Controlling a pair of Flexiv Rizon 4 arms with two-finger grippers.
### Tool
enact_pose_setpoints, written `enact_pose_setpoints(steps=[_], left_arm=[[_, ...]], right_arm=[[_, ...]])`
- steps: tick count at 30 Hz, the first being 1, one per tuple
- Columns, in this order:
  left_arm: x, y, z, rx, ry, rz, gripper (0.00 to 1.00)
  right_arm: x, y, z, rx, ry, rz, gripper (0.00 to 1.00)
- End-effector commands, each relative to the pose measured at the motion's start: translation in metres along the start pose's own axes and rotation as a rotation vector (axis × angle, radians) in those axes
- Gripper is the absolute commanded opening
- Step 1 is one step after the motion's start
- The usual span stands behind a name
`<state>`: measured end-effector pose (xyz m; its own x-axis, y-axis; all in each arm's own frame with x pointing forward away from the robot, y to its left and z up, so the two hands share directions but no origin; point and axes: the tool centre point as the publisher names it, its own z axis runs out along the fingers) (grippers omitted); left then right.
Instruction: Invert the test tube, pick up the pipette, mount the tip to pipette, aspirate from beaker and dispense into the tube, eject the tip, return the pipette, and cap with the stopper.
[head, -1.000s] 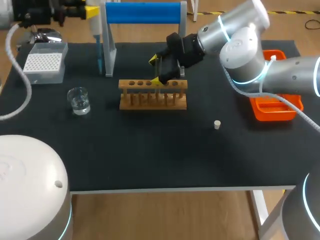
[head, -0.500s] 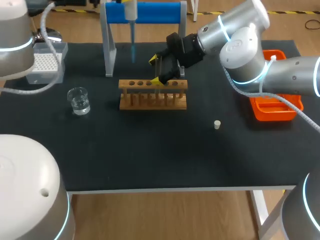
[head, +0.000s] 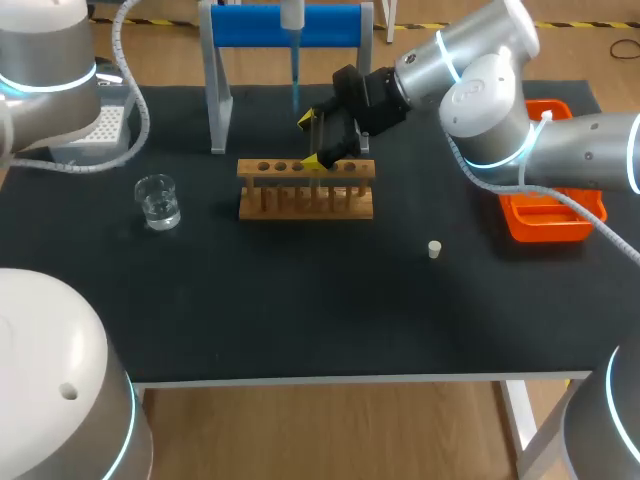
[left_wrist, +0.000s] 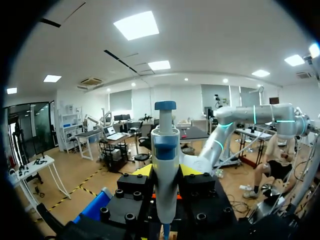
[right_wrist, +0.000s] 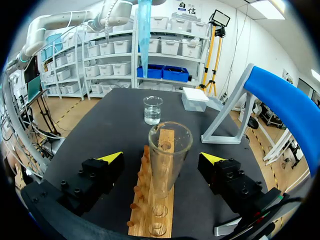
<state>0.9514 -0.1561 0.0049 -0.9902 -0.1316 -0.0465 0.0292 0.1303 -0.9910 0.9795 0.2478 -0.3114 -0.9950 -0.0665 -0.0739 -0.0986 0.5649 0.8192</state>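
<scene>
Upright in the wooden rack (right_wrist: 145, 220), test tube (right_wrist: 169, 150), flanked without contact by right gripper (right_wrist: 160, 157) with fingers spread wide. Above and beyond the rack, pipette (left_wrist: 165, 165) with blue tip (head: 296, 92), pinched by left gripper (left_wrist: 167, 170).

A black-topped counter (head: 300, 300) with a pale front edge and a white leg (head: 520, 420) stands on a wood-toned floor (head: 330, 440) marked with yellow-and-black tape (left_wrist: 80, 192), under a white ceiling (left_wrist: 200, 40) with bright panel lights (left_wrist: 136, 25), white shelving (right_wrist: 170, 47) of bins beyond.
</scene>
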Motion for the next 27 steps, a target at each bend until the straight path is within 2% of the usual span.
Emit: enact_pose_setpoints(steps=[1, 12, 27], left_arm=[[-0.005, -0.003, 0.010, 0.008, 0.014, 0.002, 0.00], [-0.007, -0.001, 0.020, 0.020, 0.038, 0.000, 0.00], [-0.008, -0.001, 0.020, 0.020, 0.036, 0.000, 0.00]], right_arm=[[-0.001, 0.000, -0.001, 0.003, 0.004, 0.001, 1.00], [-0.001, 0.000, -0.001, 0.003, 0.004, 0.001, 1.00], [-0.001, 0.000, -0.001, 0.003, 0.004, 0.001, 1.00]])
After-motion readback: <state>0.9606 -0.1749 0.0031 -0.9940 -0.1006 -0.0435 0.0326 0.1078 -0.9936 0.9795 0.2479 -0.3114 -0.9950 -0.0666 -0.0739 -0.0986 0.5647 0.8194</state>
